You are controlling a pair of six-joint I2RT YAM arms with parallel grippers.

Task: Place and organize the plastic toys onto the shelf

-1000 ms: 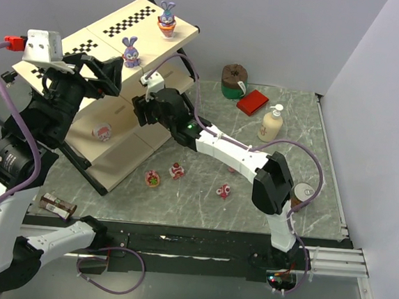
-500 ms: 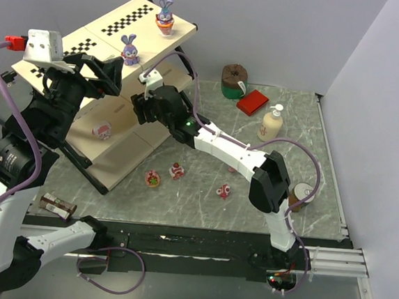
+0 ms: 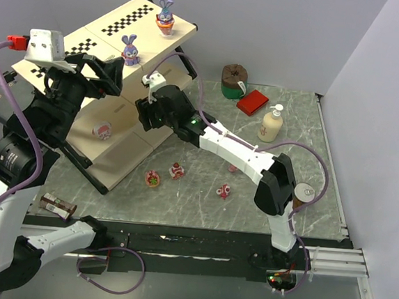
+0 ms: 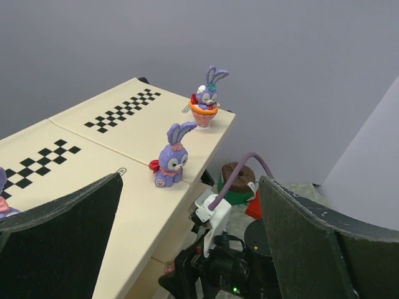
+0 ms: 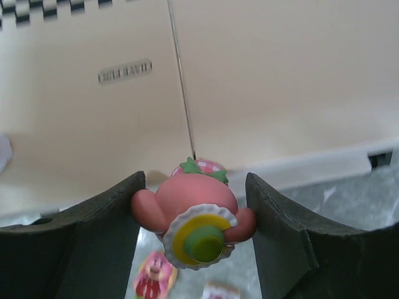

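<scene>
Reaching toward the shelf [image 3: 126, 150] in the top view, the right arm [image 3: 221, 141] ends just short of its boards, with loose plastic toys [image 3: 153, 179] on the surface [image 3: 201, 206] below its fingers. The left wrist view shows the left fingers [image 4: 62, 243] spread wide and empty, with two bunnies [image 4: 171, 159] standing ahead between them. In the right wrist view, the right fingers [image 5: 81, 249] clamp a pink toy [image 5: 193, 215] by its rounded sides. It could twist or slip free if it nudges the board edge ahead.
</scene>
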